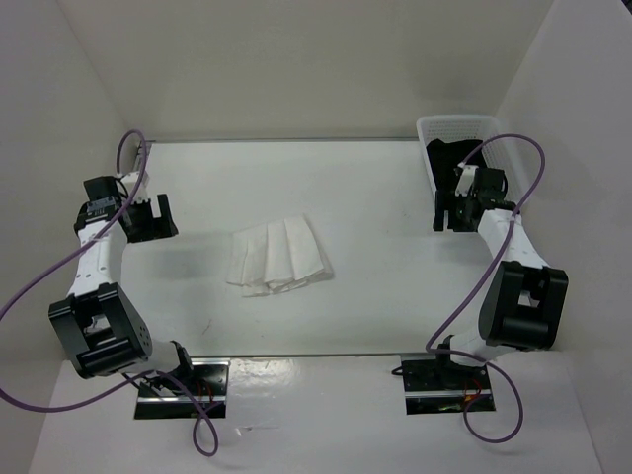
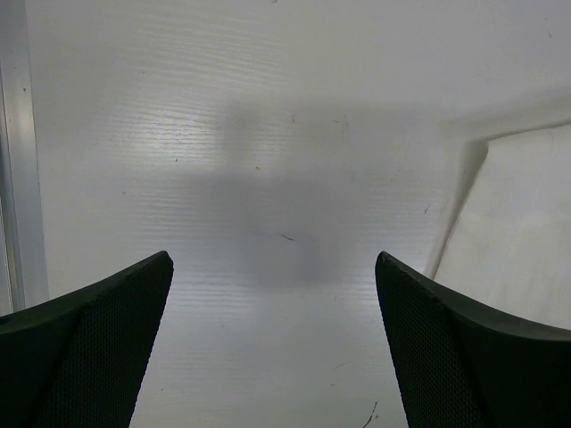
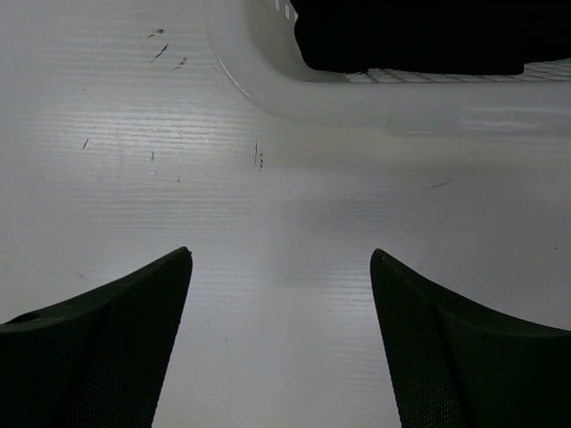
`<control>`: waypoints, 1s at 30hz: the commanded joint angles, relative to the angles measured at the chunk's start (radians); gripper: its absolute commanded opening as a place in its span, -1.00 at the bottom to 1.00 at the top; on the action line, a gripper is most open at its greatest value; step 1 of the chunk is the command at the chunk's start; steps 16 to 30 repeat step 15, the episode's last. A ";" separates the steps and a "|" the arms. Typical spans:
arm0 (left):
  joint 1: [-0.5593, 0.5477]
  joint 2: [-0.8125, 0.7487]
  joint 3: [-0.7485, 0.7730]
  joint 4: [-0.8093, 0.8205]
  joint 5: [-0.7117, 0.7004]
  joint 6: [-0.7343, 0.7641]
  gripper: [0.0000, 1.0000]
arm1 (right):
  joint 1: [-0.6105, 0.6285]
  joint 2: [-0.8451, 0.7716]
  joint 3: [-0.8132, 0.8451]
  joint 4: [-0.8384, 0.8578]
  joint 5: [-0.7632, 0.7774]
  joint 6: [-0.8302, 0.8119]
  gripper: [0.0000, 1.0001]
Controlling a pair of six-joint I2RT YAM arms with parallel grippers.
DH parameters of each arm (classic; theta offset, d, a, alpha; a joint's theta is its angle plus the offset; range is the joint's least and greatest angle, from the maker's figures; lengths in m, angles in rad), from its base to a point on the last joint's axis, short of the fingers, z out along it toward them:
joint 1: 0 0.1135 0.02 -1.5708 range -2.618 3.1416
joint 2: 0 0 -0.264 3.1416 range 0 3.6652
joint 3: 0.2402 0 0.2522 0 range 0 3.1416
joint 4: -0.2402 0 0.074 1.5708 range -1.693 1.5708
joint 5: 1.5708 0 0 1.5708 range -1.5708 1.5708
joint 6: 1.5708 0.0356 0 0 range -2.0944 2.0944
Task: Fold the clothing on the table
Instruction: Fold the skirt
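On the table (image 1: 375, 188), near its middle, the clothing (image 1: 278, 257) is lying in a folded, pleated bundle, with nothing touching it. The left gripper (image 1: 158, 219) is hovering well to its left, jaws standing wide, gripping nothing. The right gripper (image 1: 452, 212) is hanging just beside the mesh basket (image 1: 434, 126), jaws spread and empty. A black garment (image 1: 456, 153) is sitting in that basket.

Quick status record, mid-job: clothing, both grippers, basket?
clothing: white, pleated, lying in layers mid-table; neither gripper touches it
left gripper: open, empty, over bare table left of the clothing
right gripper: open, empty, over bare table beside the basket
basket: far right corner, black garment inside
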 commanded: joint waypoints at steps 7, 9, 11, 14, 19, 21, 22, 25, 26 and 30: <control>0.002 0.018 -0.003 0.025 0.012 -0.013 1.00 | 0.003 -0.022 -0.013 0.048 -0.017 -0.014 0.70; 0.002 0.027 -0.003 0.016 0.023 -0.013 1.00 | 0.003 -0.022 -0.013 0.048 -0.017 -0.014 0.70; 0.002 0.027 -0.003 0.016 0.023 -0.013 1.00 | 0.003 -0.033 -0.013 0.039 -0.017 -0.014 0.70; 0.002 0.027 -0.003 0.016 0.023 -0.013 1.00 | 0.003 -0.033 -0.013 0.039 -0.027 -0.025 0.70; 0.002 0.027 -0.003 0.016 0.023 -0.013 1.00 | 0.003 -0.033 -0.013 0.039 -0.027 -0.025 0.70; 0.002 0.027 -0.003 0.016 0.023 -0.013 1.00 | 0.003 -0.033 -0.013 0.039 -0.027 -0.025 0.70; 0.002 0.027 -0.003 0.016 0.023 -0.013 1.00 | 0.003 -0.033 -0.013 0.039 -0.027 -0.025 0.70; 0.002 0.027 -0.003 0.016 0.023 -0.013 1.00 | 0.003 -0.033 -0.013 0.039 -0.027 -0.025 0.70; 0.002 0.027 -0.003 0.016 0.023 -0.013 1.00 | 0.003 -0.033 -0.013 0.039 -0.027 -0.025 0.70; 0.002 0.027 -0.003 0.016 0.023 -0.013 1.00 | 0.003 -0.033 -0.013 0.039 -0.027 -0.025 0.70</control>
